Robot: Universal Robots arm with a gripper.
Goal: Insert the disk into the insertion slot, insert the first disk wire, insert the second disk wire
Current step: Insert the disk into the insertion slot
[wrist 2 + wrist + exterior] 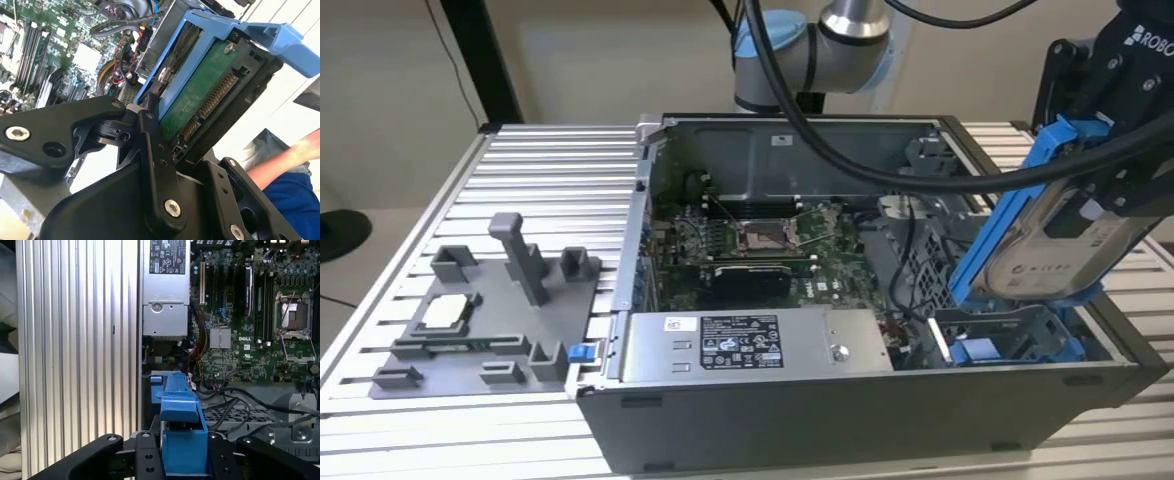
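Observation:
The disk (1047, 240), a silver-grey drive in a bright blue carrier frame, hangs tilted above the front corner of the open computer case on the exterior view's right. My gripper (1101, 185) is shut on it from above. In the second wrist view the black fingers (155, 150) clamp the disk (200, 100), whose green circuit side and connector face the camera. The first wrist view shows the blue carrier (180, 425) between the fingers. The insertion slot (1007, 340), a grey bay with blue rails, lies directly below the disk. Loose black and red wires (200, 385) lie beside the bay.
A grey labelled power-supply box (754, 345) sits along the case's front wall beside the slot. The motherboard (747, 240) is behind it, with a perforated metal cage (235, 415) nearby. A grey fixture (480, 310) stands on the ribbed table. A person's arm (285, 160) is close.

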